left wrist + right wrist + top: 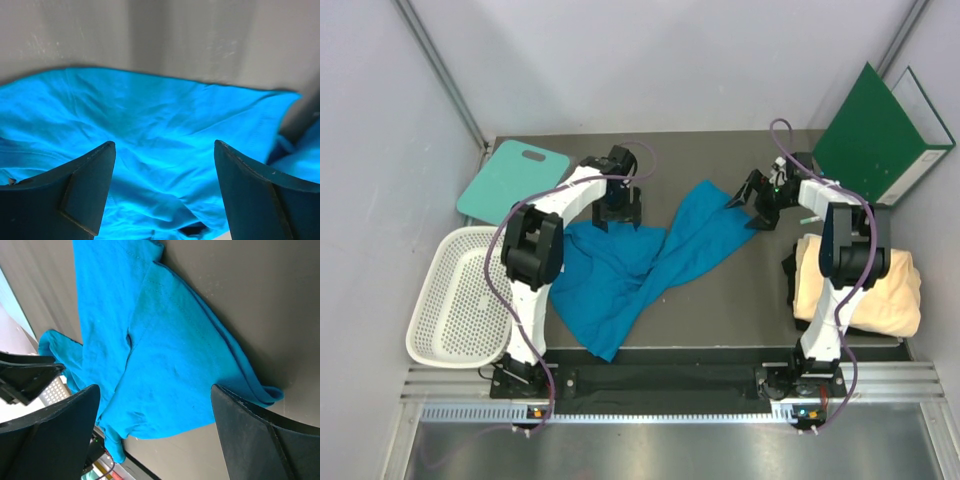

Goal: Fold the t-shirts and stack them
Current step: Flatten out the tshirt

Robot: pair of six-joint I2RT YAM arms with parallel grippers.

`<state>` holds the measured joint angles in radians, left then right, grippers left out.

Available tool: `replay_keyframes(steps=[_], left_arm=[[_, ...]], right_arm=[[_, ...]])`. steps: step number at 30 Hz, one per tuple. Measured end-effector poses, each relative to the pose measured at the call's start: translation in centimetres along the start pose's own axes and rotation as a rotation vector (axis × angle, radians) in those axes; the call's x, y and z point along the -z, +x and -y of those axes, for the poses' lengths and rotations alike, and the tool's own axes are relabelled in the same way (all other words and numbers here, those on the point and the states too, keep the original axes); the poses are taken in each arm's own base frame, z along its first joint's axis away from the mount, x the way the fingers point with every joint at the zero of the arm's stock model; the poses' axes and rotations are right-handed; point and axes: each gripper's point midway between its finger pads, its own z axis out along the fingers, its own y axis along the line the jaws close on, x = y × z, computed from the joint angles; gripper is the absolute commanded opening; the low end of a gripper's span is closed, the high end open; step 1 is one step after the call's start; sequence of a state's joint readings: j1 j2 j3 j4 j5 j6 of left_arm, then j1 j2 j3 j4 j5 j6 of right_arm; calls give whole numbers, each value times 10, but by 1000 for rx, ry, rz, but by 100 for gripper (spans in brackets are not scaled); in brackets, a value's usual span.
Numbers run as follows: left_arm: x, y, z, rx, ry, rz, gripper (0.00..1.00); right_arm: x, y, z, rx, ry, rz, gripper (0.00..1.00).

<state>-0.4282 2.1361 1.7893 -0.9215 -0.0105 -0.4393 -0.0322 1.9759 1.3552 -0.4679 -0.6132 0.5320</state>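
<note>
A bright blue t-shirt (640, 265) lies crumpled and twisted across the middle of the dark table. My left gripper (618, 215) hangs over its far left edge, jaws open, with blue cloth (150, 115) filling the view below and between the fingers (164, 144). I cannot tell whether the fingertips touch the cloth. My right gripper (750, 205) stands open at the shirt's far right corner. The blue cloth (160, 355) lies under its gap (155, 387) and nothing is gripped. A folded cream t-shirt (865, 285) rests at the right edge, beside the right arm.
A teal board with a handle hole (515, 180) lies at the back left. A white mesh basket (460, 295) sits at the left edge. A green folder (880, 135) leans at the back right. Bare table (740, 300) shows between the blue shirt and the cream one.
</note>
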Motion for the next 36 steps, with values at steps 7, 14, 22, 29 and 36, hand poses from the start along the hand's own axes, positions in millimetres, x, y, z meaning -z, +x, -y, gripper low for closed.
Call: replay_keyframes(steps=[7,14,22,29,36], left_arm=[[-12,20,-15,-49,-78,-65,63],[-29,26,-14,-108,-143,-115,26],[-30,22,-8,-149,-195,-143,0],[-29,-4,-40,-80,-236,-91,0],[-28,-29,-86,123,-151,-71,0]], right_arm=[[3,-4,3,-12,-1,8,92],[4,-8,-1,-16,-11,15,92],[5,-13,-5,-15,-19,28,93],[5,-14,-5,-27,-21,31,93],[1,-17,-5,-42,-26,37,94]])
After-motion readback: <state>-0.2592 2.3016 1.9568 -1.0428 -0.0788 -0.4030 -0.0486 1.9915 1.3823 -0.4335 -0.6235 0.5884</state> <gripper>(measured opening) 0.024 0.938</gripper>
